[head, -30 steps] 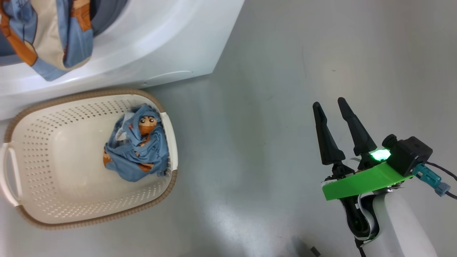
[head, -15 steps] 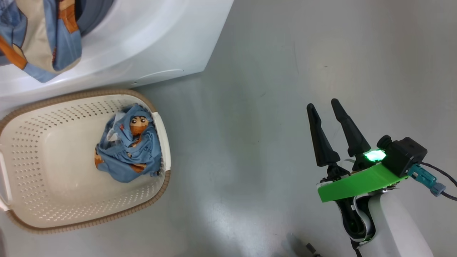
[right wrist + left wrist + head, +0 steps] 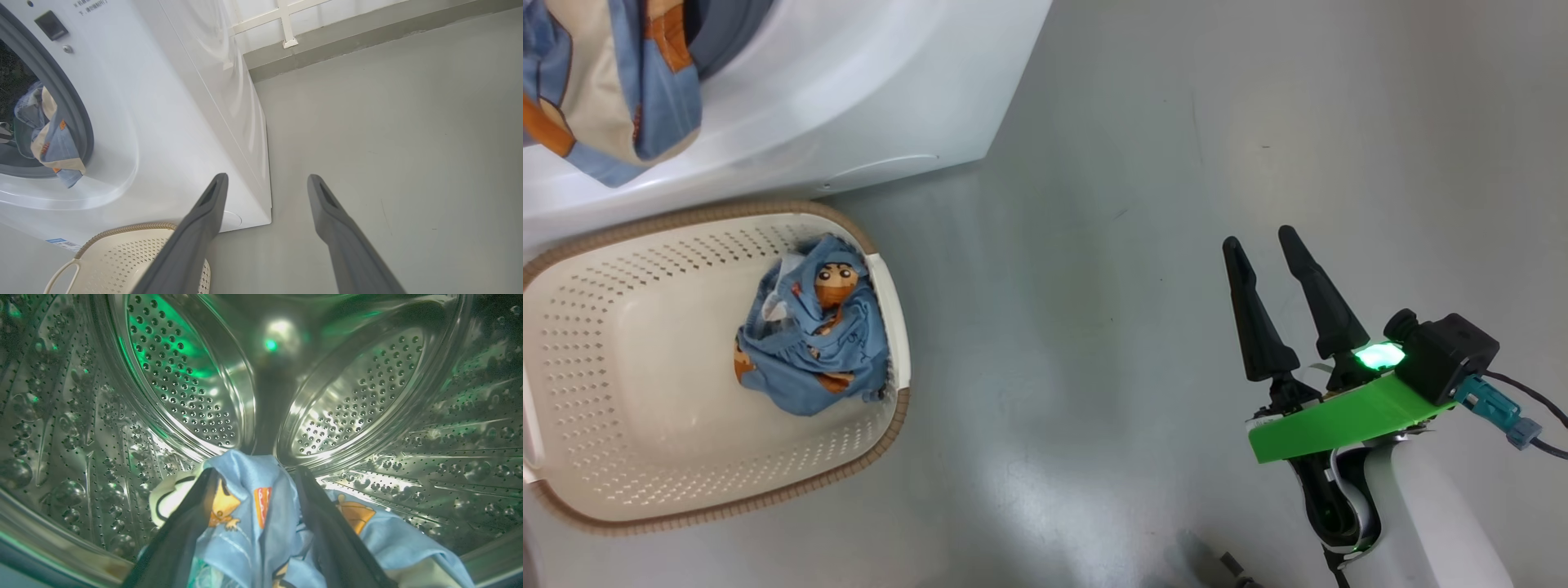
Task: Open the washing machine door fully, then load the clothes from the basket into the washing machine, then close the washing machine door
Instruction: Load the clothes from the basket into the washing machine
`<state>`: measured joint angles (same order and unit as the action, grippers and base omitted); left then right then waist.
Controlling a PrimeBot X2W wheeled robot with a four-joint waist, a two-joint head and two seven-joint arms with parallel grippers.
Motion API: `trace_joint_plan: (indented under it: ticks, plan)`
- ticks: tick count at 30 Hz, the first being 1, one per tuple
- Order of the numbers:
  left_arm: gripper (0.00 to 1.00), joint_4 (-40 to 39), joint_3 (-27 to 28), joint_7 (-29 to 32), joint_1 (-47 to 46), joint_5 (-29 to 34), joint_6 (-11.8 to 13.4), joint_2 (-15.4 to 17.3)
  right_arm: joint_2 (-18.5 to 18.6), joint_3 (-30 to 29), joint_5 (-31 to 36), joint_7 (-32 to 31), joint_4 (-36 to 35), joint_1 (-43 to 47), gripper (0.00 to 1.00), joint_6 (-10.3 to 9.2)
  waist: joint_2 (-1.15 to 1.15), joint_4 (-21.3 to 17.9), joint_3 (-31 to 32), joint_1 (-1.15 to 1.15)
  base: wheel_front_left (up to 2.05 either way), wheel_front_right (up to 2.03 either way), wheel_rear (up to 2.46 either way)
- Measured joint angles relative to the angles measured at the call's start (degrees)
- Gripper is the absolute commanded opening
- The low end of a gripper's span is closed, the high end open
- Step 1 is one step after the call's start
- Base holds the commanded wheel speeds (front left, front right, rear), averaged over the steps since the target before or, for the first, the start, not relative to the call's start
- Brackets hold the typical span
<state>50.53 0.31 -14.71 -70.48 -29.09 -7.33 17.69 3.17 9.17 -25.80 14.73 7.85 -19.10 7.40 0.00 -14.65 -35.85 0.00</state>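
While the left gripper (image 3: 255,471) reached into the steel drum (image 3: 184,396) of the washing machine (image 3: 849,98), its two dark fingers stood well apart. A blue printed garment (image 3: 253,522) lay bunched between and over them, and whether they had any pinch on it could not be told. The drum's perforated back wall stood well beyond the cloth.

At the machine's mouth, hanging cloth (image 3: 613,90) in blue and cream spilled over the grey gasket (image 3: 77,118) and down the white front. Its upper part was cut off by the head view's edge.

A second bundle (image 3: 809,335) of the printed fabric sat in the basket (image 3: 882,441), against its right-hand wall. The basket stood just beside the machine's foot, its left side cropped.

To the right, grey floor (image 3: 1094,327) ran open to the right gripper (image 3: 1258,237). It hung well apart from basket and machine, jaws spread wide and holding nothing.

A blue label (image 3: 57,241) sat low on the machine's front, its print too small to read. Past the machine's corner the floor met a wall base (image 3: 367,36).
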Motion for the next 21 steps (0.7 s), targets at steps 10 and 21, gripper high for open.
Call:
trace_joint_plan:
  ticks: [10,21]
  plan:
    - [1.0,-1.34,-0.41,0.0,2.19,-0.56,0.0,-1.2,0.0,-0.91,0.02,0.0,0.0,-0.01,1.0,0.0,0.0,1.61,0.37,0.0,0.0,0.0,0.0]
    - [1.0,-9.06,-0.86,0.0,10.59,0.74,0.0,-3.74,0.01,-2.34,0.63,0.0,-0.23,-0.02,1.0,0.0,0.0,4.79,0.69,0.0,0.0,0.0,0.0]
